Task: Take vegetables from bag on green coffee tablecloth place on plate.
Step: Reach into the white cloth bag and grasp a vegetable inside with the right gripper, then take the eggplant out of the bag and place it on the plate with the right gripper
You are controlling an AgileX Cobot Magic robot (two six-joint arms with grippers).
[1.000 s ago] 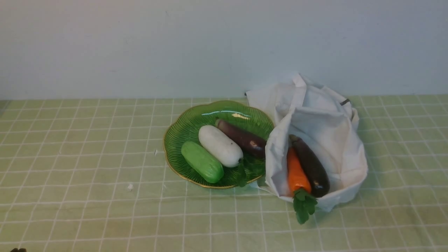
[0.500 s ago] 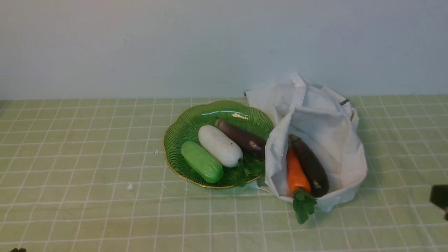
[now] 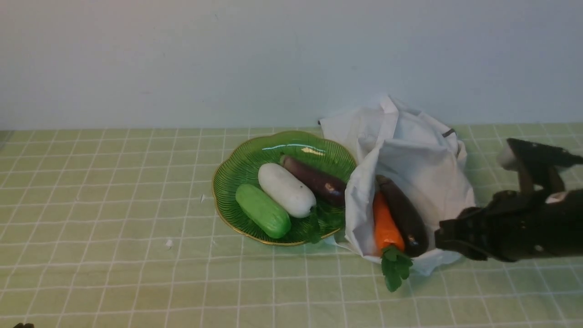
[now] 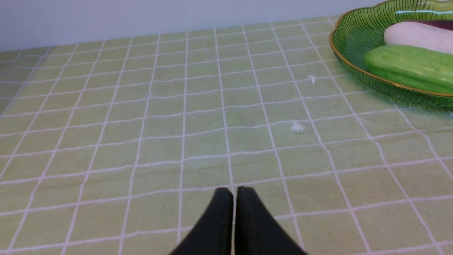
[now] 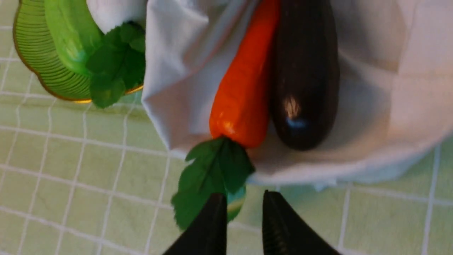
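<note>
An orange carrot with a green leafy top and a purple-black eggplant lie side by side in the open white bag on the green tablecloth. The green plate to the bag's left holds another eggplant. My right gripper hovers at the bag's front right. In the right wrist view it is slightly open and empty, just short of the carrot leaves and the eggplant. My left gripper is shut and empty over bare cloth, far from the plate.
A white radish and a green cucumber also lie on the plate. Small white scraps lie on the cloth left of it. A pale wall stands right behind the bag and plate.
My right arm has come in from the right edge and moved left to the bag's front right side. The vegetables, bag and left gripper have not moved.
</note>
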